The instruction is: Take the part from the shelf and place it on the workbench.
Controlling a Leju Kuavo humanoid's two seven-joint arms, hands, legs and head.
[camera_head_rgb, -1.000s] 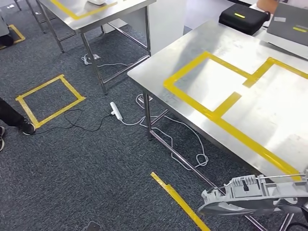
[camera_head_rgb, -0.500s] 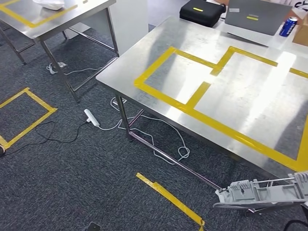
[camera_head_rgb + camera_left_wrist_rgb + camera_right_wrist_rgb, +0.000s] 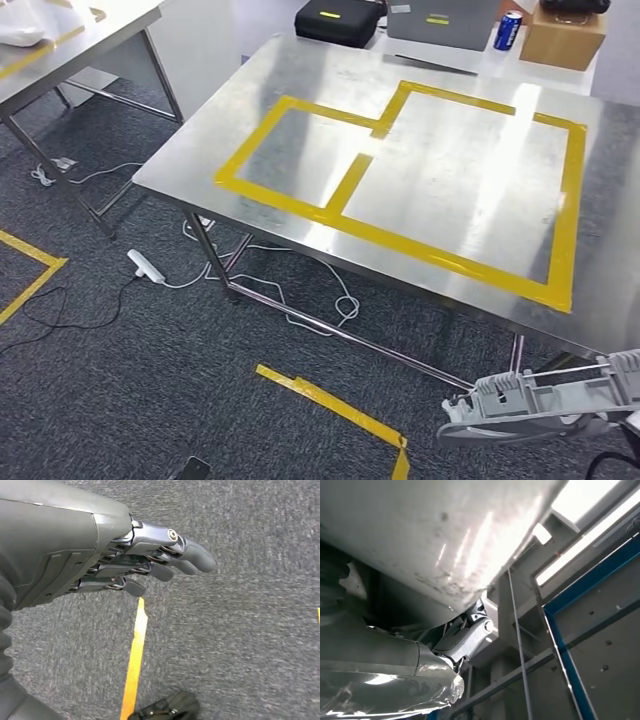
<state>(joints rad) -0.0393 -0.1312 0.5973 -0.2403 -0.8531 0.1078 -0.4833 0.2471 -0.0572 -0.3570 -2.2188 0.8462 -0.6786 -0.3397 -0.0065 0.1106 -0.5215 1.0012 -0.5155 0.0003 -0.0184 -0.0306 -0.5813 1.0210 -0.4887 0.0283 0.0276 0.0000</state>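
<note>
Head view: the grey plastic part (image 3: pixel 540 405) hangs low, just off the near edge of the steel workbench (image 3: pixel 423 290), over carpet; the bench carries yellow tape rectangles (image 3: pixel 355 180), with a black case (image 3: pixel 336 20) and blue can (image 3: pixel 511 30) at its far side. Left wrist view: the left hand (image 3: pixel 151 560) holds nothing, fingers extended over the carpet. Right wrist view: the right hand (image 3: pixel 465 637) grips the part (image 3: pixel 433 535) against it.

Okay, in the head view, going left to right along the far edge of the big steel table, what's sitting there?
Black case → grey laptop-like case → blue can → cardboard box, all at the far side of the steel table.
</note>
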